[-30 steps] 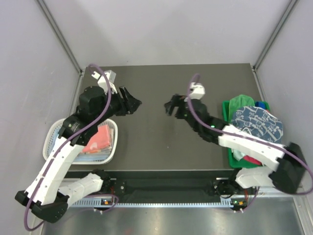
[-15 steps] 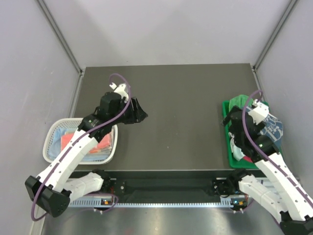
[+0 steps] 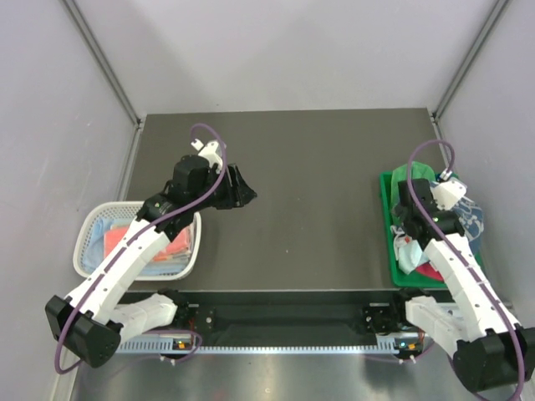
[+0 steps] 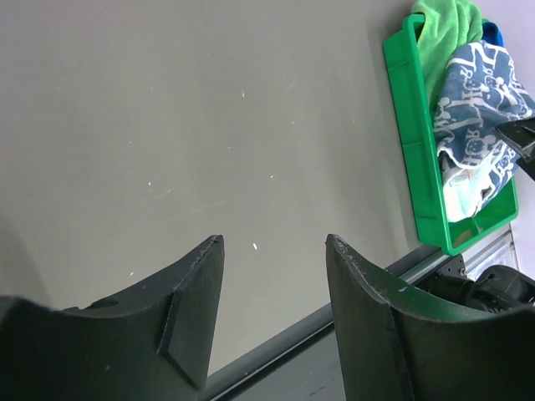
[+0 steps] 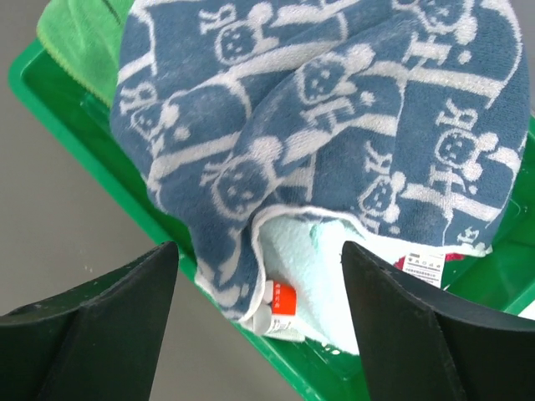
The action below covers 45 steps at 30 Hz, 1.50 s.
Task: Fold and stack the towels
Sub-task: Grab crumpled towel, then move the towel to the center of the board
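Note:
A navy towel [image 3: 472,219] with a white pattern lies on top of the heap in the green bin [image 3: 389,209] at the right. Under it are a green towel [image 3: 411,174] and a pale mint towel [image 5: 334,276]. My right gripper [image 3: 410,224] hangs open just above the heap; in the right wrist view it [image 5: 259,251] straddles the edge of the navy towel [image 5: 334,100] and holds nothing. My left gripper [image 3: 240,190] is open and empty over the bare table left of centre, and the left wrist view [image 4: 274,242] shows the same. A folded coral pink towel [image 3: 171,242] lies in the white mesh basket [image 3: 90,224].
The basket stands at the table's front left, with a pale blue towel [image 3: 100,232] beside the coral one. The left wrist view shows the green bin [image 4: 410,125] far to the right and the table's front rail [image 4: 351,309]. Grey walls enclose the table.
My right arm has swung from the table's middle back to the right and now hangs over the bin. My left arm has shifted a little toward the centre, still open.

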Each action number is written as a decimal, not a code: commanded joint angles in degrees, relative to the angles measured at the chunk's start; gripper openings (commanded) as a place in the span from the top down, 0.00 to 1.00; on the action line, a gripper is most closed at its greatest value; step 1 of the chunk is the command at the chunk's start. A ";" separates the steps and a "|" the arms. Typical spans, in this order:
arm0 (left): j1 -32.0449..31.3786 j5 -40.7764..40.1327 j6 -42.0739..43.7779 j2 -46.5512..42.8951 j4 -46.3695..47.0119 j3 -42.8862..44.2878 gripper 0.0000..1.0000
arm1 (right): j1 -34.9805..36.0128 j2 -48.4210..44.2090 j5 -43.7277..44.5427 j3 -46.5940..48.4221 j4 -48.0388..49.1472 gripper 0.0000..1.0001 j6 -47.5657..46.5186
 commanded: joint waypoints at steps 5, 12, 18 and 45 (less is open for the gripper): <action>-0.21 0.79 1.13 -0.85 3.77 -0.57 0.43 | -5.20 -0.29 -2.50 -1.35 7.72 0.35 -3.29; -0.12 1.14 1.31 -0.06 3.86 -0.48 0.44 | -5.99 2.44 -4.61 -2.23 10.36 0.50 -4.52; -0.21 1.14 1.49 -0.24 3.86 -0.22 0.44 | -6.35 2.18 -4.53 0.23 10.28 0.91 -7.50; 0.75 -9.31 3.33 -0.24 -0.88 7.42 0.44 | 7.69 16.73 -22.29 35.91 10.53 1.00 -17.52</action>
